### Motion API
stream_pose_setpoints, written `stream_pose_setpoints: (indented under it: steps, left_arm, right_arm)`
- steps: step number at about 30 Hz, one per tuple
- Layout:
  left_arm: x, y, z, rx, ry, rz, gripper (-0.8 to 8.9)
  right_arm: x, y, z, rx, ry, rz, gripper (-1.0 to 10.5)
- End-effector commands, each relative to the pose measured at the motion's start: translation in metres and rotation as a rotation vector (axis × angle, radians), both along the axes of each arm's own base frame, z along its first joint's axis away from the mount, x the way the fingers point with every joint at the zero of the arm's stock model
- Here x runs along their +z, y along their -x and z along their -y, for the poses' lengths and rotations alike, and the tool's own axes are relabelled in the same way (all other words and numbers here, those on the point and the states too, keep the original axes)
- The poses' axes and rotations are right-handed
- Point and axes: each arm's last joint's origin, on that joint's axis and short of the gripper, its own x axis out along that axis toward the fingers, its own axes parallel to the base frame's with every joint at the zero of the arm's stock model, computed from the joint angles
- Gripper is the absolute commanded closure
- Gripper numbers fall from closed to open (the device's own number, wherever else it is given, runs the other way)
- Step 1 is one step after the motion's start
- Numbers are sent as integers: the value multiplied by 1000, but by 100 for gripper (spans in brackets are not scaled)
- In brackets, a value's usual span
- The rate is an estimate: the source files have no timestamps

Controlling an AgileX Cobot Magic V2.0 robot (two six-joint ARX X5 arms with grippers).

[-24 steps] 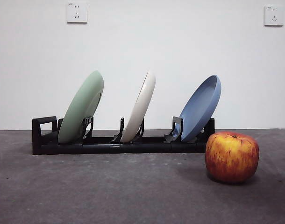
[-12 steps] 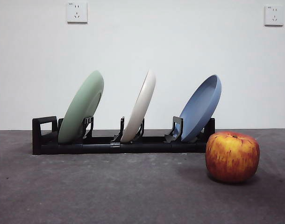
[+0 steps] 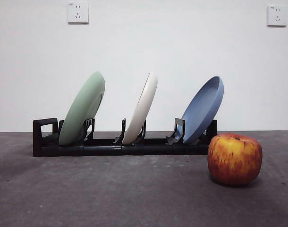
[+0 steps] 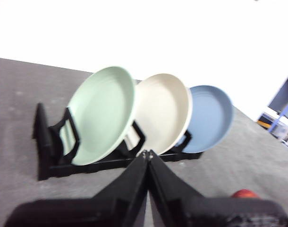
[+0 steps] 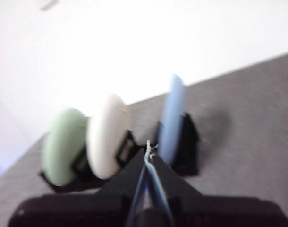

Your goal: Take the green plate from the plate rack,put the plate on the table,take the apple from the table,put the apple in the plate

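Green plate (image 3: 82, 108) is leaning in the plate rack (image 3: 45, 137), apple (image 3: 234, 158) sitting on the table (image 3: 111, 189); I'm seeing left gripper (image 4: 148, 153) and right gripper (image 5: 149, 147) both clenched, holding nothing.

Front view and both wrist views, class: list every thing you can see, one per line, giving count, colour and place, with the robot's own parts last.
green plate: one, pale sage green, leaning in the plate rack's end slot nearest the square loop.
cream-white plate: one, cream, leaning in the middle slot.
blue plate: one, blue, leaning in the slot at the apple's end.
plate rack: one, black, long and low on the table.
apple: one, red over yellow, on the table in front of the rack's blue-plate end.
table: one, dark grey.
wall sockets: two, white, high on the wall.
left pincer: one, black, shut, apart from the rack.
right pincer: one, black, shut, also apart from the rack.
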Motion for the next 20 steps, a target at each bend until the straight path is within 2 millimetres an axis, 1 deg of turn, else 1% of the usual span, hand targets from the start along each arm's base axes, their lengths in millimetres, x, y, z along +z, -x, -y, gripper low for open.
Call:
stream_pose_setpoints:
  steps: [1,5,6,12,16,20]
  left_arm:
    - [23,-4,0,-14,6,-37,818]
    - [51,-14,1,-25,-2,-122,818]
    - [60,-18,1,-40,-8,-145,818]
    - [105,-38,3,-119,-92,-228,818]
    - [131,-56,7,-171,-139,-282,818]
    - [148,-71,13,-221,-172,-331,818]
  right_arm:
    - [31,-1,-2,63,-8,35,955]
    - [71,-9,-5,164,-7,11,955]
    - [84,-12,-6,202,-8,-6,955]
    - [136,-38,-11,375,23,-114,955]
    - [160,-59,-12,400,71,-239,954]
    - [176,-79,-17,451,139,-347,946]
